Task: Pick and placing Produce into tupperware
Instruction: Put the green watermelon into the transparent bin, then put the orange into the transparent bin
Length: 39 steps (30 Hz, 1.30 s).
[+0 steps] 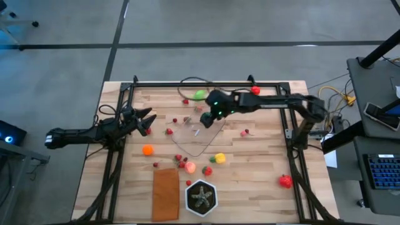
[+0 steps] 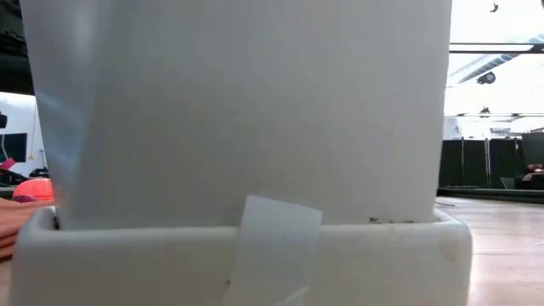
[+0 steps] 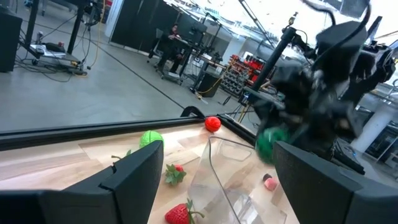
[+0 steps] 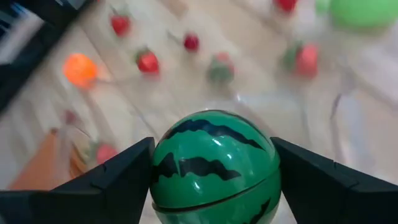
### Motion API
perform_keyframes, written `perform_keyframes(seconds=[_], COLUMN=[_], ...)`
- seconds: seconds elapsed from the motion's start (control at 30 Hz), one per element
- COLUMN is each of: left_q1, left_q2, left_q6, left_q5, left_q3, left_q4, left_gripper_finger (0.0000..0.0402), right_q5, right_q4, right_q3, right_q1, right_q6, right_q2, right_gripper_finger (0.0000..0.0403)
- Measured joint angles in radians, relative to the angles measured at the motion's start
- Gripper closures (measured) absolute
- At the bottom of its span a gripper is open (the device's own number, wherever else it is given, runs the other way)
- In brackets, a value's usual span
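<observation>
The watermelon (image 4: 212,167) sits clamped in our right gripper (image 1: 208,117) above the clear tub (image 1: 201,134); we should centre over it, lower, then release.

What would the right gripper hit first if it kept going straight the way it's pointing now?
Probably the tupperware. The right gripper, shut on the watermelon, points down over the tupperware's upper edge, so the melon would likely meet its rim or floor first, though depth is hard to judge.

The watermelon (image 4: 214,168) is glossy green with dark wavy stripes; the tupperware (image 1: 199,134) is clear; a blurred orange fruit (image 4: 80,68), perhaps a tangerine.
</observation>
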Motion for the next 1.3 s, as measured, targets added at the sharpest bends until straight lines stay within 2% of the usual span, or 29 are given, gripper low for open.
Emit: perform_keyframes(seconds=[0.23,0.53,0.93,1.03,1.3], left_q1=[-0.001,-0.001,-0.001,-0.001,-0.001], left_q2=[0.0,0.001,0.002,0.003,0.002], left_q6=[-0.002,-0.08,-0.079,-0.08,-0.055], left_q5=[0.007,0.075,0.07,0.03,-0.009], left_q3=[0.0,0.0,0.0,0.0,0.0], left_q4=[0.001,0.001,0.01,0.014,0.241], left_gripper_finger=[0.0114,0.0114,0.0114,0.0114,0.0114], right_q5=[0.149,0.314,0.347,0.347,0.354], right_q4=[-0.144,-0.22,-0.241,-0.247,-0.326], right_q3=[0.128,0.206,0.294,0.331,0.444], right_q1=[0.084,0.106,0.105,0.105,0.106], right_q6=[-0.017,0.083,0.085,0.126,0.082], right_q2=[0.109,0.095,0.048,0.048,0.046], right_gripper_finger=[0.0083,0.0038,0.0037,0.0037,0.0038])
